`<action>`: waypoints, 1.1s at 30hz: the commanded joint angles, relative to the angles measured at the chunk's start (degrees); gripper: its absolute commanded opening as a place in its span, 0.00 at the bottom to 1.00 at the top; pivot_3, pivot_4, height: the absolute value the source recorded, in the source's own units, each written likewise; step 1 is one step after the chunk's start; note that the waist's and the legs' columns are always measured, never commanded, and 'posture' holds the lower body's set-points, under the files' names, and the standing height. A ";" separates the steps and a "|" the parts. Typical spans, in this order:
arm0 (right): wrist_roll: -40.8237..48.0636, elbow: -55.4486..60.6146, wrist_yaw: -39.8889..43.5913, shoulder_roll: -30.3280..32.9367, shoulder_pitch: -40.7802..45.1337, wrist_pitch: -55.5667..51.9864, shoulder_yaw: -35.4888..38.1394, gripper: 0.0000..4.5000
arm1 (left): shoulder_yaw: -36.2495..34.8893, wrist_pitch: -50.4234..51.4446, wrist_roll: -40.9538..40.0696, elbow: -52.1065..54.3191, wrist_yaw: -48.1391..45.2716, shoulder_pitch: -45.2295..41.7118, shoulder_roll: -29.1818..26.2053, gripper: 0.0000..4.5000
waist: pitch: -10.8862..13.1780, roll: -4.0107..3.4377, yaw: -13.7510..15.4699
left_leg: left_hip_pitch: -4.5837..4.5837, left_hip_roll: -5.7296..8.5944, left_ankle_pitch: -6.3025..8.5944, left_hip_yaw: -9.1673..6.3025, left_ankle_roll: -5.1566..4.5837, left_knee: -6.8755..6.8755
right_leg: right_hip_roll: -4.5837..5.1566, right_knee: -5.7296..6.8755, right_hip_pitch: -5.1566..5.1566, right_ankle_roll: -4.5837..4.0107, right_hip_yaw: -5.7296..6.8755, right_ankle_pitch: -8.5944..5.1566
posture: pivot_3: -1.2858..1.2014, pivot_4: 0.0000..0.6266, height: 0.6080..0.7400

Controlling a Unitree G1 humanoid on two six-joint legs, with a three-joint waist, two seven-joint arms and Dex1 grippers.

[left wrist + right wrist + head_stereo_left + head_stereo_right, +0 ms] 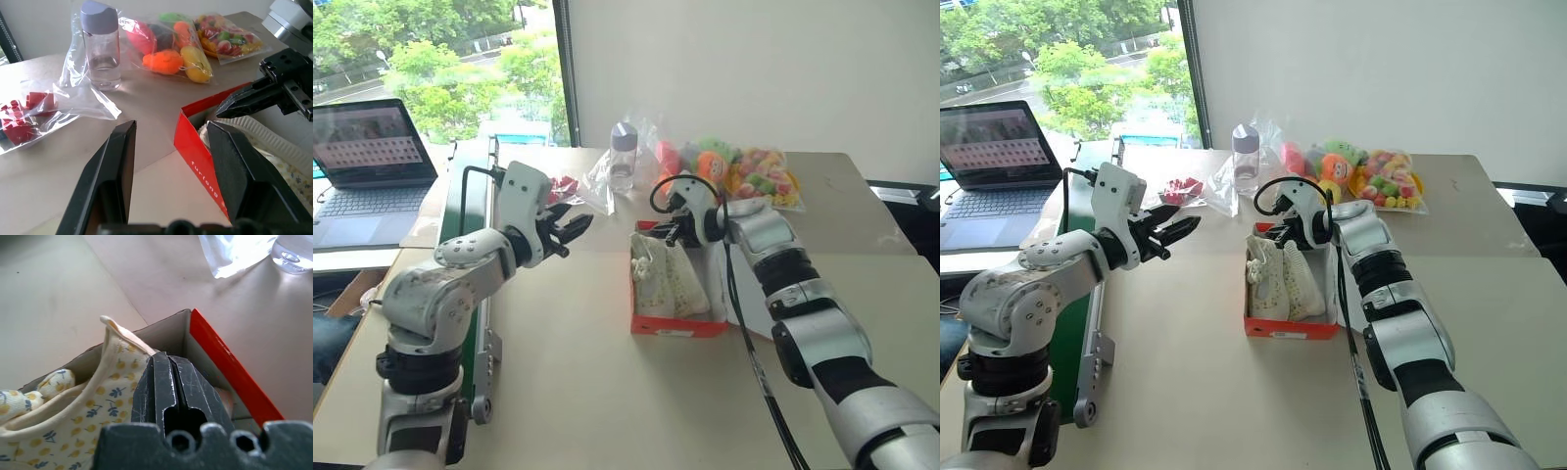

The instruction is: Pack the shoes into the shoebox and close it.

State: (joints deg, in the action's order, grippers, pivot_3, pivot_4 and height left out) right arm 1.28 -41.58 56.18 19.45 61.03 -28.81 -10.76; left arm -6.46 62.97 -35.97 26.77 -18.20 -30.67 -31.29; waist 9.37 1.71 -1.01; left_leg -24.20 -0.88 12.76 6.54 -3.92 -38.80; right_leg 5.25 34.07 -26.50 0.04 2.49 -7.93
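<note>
The orange-red shoebox (677, 324) lies open at the table's middle. Two cream shoes (1285, 279) with a small flower print lie side by side inside it. My right gripper (674, 233) is shut and hovers over the box's far end, just above the shoes' fabric (93, 411) and beside the red wall (230, 372); nothing shows between its fingers (168, 382). My left gripper (570, 230) is open and empty in the air to the left of the box, pointing toward its far left corner (195, 147). I cannot make out the lid; my right arm covers the box's right side.
A clear bottle (624, 155), bagged plush toys (744, 171) and a red packet in clear wrap (563, 186) lie behind the box. A laptop (367, 157) sits at the far left, with a green frame (470, 235) along the table's left edge.
</note>
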 commanded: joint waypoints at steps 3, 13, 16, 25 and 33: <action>1.03 3.97 1.47 0.31 0.08 -1.81 0.34 0.02 | 1.15 0.60 -2.31 4.22 -6.46 1.94 -4.94 0.54 | 0.01 -0.01 -0.01 | 0.00 0.00 0.01 0.00 0.03 0.00 | 0.00 0.00 0.00 0.02 0.01 -0.03 | 0.52 0.24 1.00; -3.38 -4.23 -1.98 -3.07 -6.12 4.21 -3.92 0.02 | 1.52 0.72 -2.86 4.83 -8.13 1.60 -6.98 0.54 | 0.01 -0.01 -0.04 | 0.03 0.00 0.01 0.00 0.06 0.00 | 0.00 0.00 0.02 0.16 0.00 -0.12 | 0.52 0.24 1.00; -4.96 -8.49 -3.85 -4.42 -5.73 7.60 -4.77 0.02 | 1.55 1.18 -3.43 5.54 -8.27 1.73 -7.10 0.54 | 0.00 -0.01 -0.08 | 0.24 -0.01 0.03 0.00 0.12 0.00 | -0.02 0.00 0.20 0.31 -0.01 -0.23 | 0.52 0.24 1.00; -14.84 -19.51 -10.20 -5.20 -6.14 19.12 -11.46 0.02 | 2.20 2.03 -4.33 7.09 -10.65 2.17 -9.93 0.54 | -0.18 0.03 -0.48 | 0.98 -0.01 0.05 0.03 0.27 0.02 | 0.01 0.04 0.80 -0.05 -0.10 -0.41 | 0.52 0.24 1.00; -11.54 -9.62 -5.88 -1.92 -6.14 14.95 -7.90 0.02 | 4.79 0.52 -3.89 5.25 -12.52 0.29 -10.20 0.54 | -0.42 0.11 0.36 | 1.35 -0.01 0.10 -0.06 0.31 0.07 | 0.14 -0.02 1.05 -0.04 -0.05 -0.43 | 0.52 0.24 1.00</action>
State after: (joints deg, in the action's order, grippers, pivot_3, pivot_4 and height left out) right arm -10.44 -52.88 48.51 15.26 56.82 -8.62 -19.60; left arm -2.18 64.91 -40.37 31.90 -29.84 -28.63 -41.17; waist 8.95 1.82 -0.65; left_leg -22.94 -0.89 12.86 6.48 -3.62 -38.73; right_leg 5.42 34.05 -25.53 0.00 2.44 -8.36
